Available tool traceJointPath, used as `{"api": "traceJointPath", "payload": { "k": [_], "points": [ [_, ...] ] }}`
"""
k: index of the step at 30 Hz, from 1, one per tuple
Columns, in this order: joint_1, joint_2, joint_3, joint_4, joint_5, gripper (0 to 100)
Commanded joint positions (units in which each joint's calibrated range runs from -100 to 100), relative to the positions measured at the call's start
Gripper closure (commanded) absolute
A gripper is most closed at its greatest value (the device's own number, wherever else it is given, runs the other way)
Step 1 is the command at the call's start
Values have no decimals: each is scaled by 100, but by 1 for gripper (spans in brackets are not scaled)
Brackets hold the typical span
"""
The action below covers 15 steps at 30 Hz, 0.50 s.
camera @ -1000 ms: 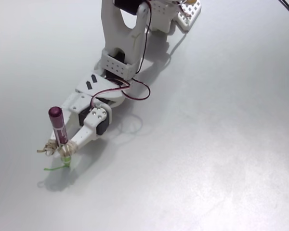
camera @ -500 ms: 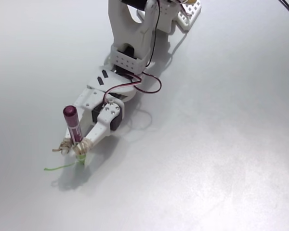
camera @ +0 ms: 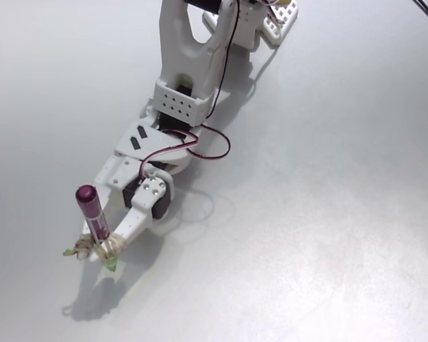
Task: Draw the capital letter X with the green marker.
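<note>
White on pale grey, one spot of magenta

My arm [camera: 189, 85] is white with black motor blocks and a red-and-black wire [camera: 200, 146] looping across it; the marker [camera: 93, 214] shows its magenta-purple end, bound at my jaws with tan bands [camera: 108, 246] over greenish scraps; the tabletop [camera: 328, 235] is plain pale grey.

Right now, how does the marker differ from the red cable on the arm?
The marker is straight and stiff, while the red cable bends in loops. The marker stands near upright in the gripper; the cable hangs along the arm. The marker's visible end is magenta; the cable is red.
</note>
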Motion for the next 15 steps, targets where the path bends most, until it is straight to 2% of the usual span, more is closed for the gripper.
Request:
{"api": "traceJointPath", "payload": {
  "k": [1, 15],
  "points": [
    [185, -134, -118, -71, 15, 99],
    [242, 217, 97, -406, -5, 99]
  ]
}}
